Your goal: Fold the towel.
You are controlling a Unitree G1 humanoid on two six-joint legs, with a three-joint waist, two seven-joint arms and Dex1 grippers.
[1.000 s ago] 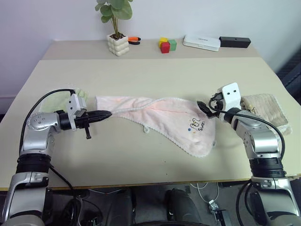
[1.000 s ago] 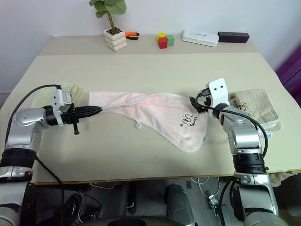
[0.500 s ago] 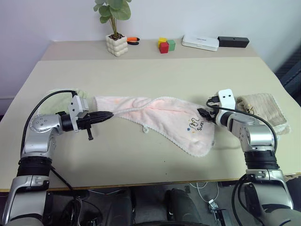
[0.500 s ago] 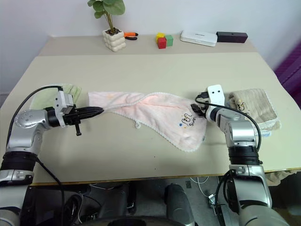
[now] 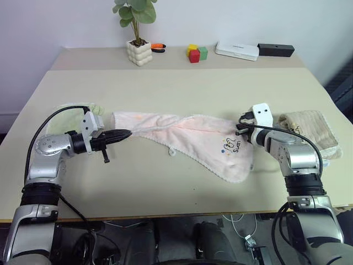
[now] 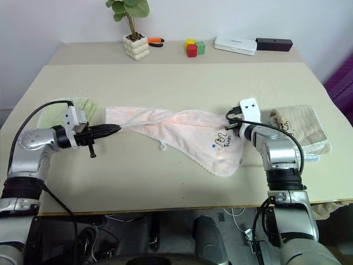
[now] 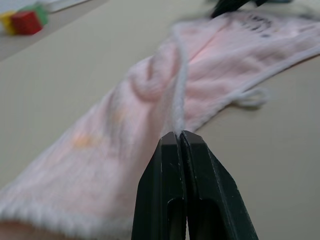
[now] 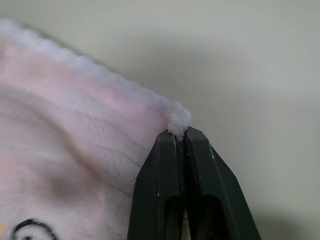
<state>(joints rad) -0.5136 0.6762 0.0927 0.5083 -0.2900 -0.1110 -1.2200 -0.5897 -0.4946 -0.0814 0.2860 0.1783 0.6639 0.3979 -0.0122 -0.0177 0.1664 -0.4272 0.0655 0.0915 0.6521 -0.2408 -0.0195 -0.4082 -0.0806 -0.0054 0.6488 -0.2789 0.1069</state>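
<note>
Since a second ago the right gripper (image 8: 181, 131) has gone from wide open to pinched together on the corner of the towel (image 5: 193, 132) nearest it; the towel itself lies where it lay. In the right wrist view the two black fingers (image 8: 160, 170) meet with a small white tuft of the towel's edge caught at their tips, and the black printed mark sits just beside them on the cloth.

Across the table (image 5: 182, 85) the left gripper (image 7: 179, 135) is also closed, its fingers pressed flat together on the towel's white hem, which runs away from the tips as a raised ridge. From the head camera this gripper (image 5: 126, 133) points level toward the right and meets the towel at the cloth's near left edge.

Between the two grippers the pink towel is spread crumpled across the middle of the table, its far left end flat, its right end hanging in a rounded flap toward the front edge, with the small white loop tag (image 5: 171, 151) on the near hem.

A green cloth (image 5: 69, 116) lies behind the left arm, and a beige towel (image 5: 309, 124) lies just beyond the right arm.
</note>
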